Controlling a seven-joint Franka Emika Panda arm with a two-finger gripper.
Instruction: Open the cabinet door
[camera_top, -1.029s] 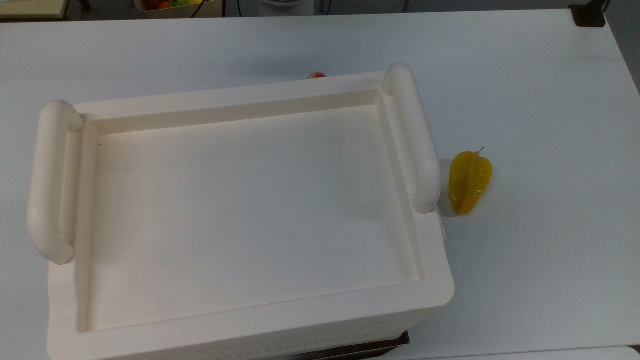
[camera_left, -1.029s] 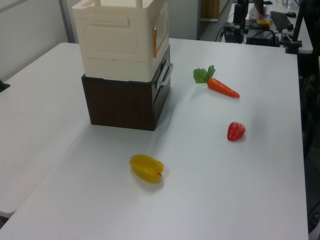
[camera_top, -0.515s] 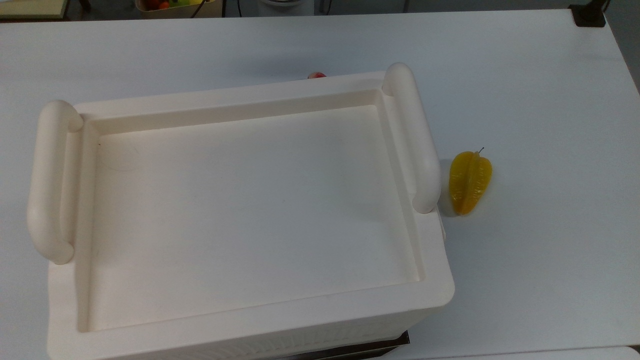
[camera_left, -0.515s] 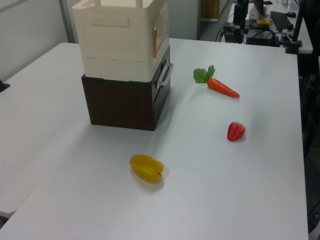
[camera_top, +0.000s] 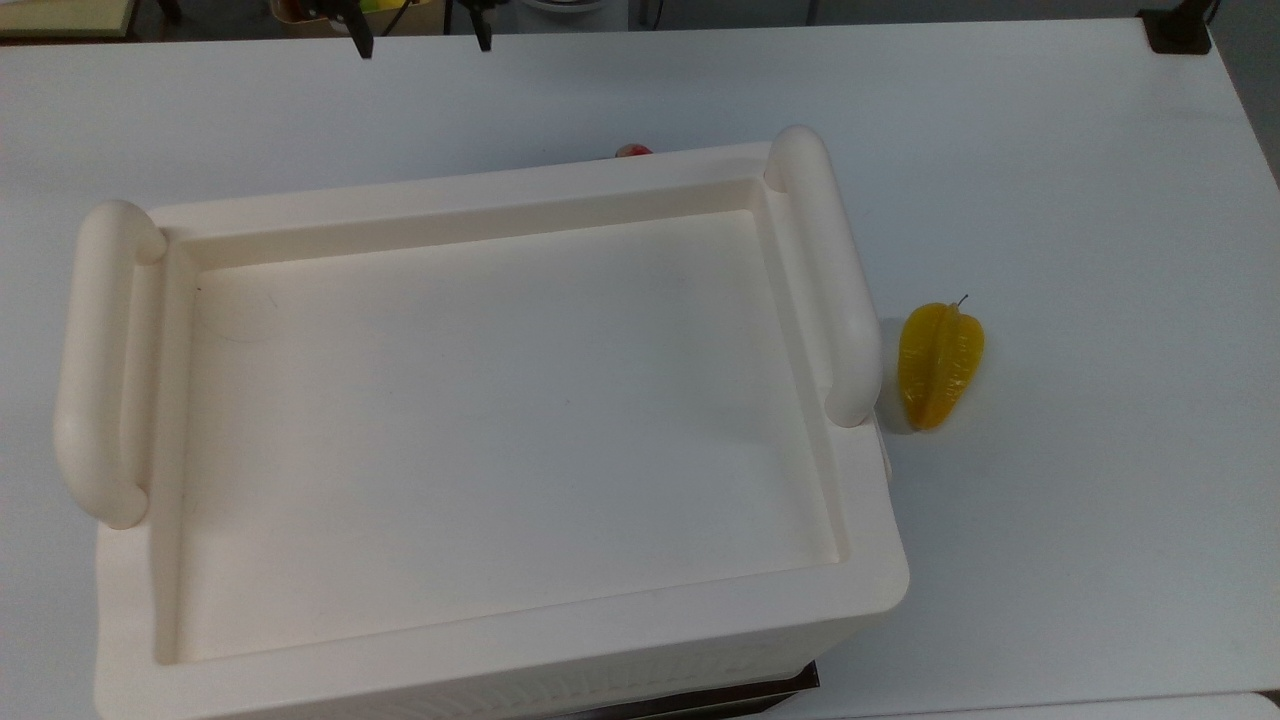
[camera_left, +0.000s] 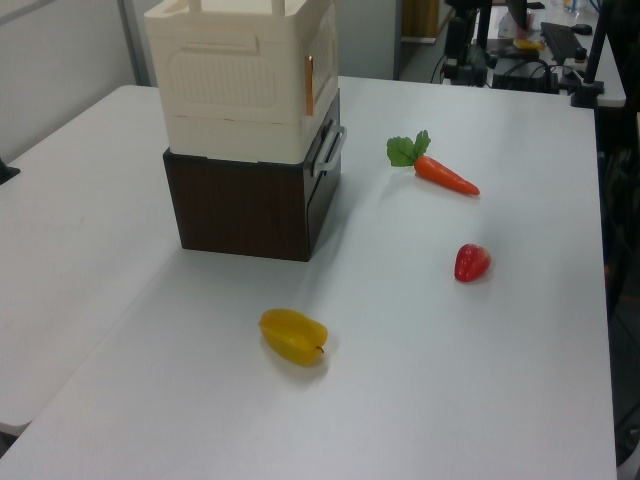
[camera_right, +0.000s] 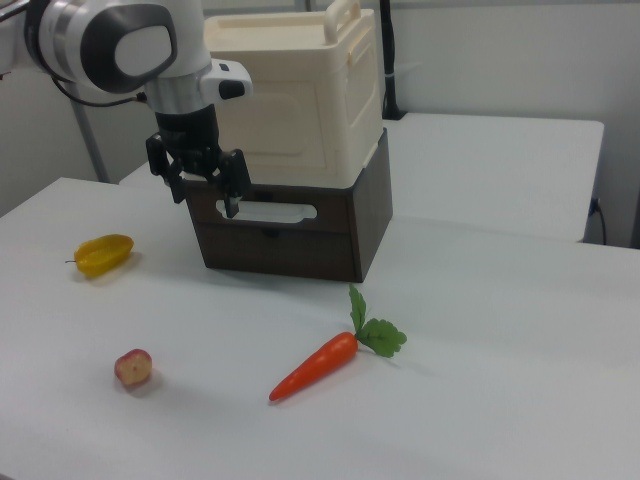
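Fingers spread apart, holding nothing, at nine o'clock of cream cabinet stacked on dark drawer box.

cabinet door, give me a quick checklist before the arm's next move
1. Gripper open: ok, fingers apart.
2. Gripper empty: ok, nothing between the fingers.
3. Cabinet door shut, ready to be opened: ok, it looks flush with the cabinet.
4. Table in front of the door free: not ok, the carrot lies close in front of it.
5. Gripper lined up with the door's edge: cannot tell; it hangs well above the table, in front of the dark base.
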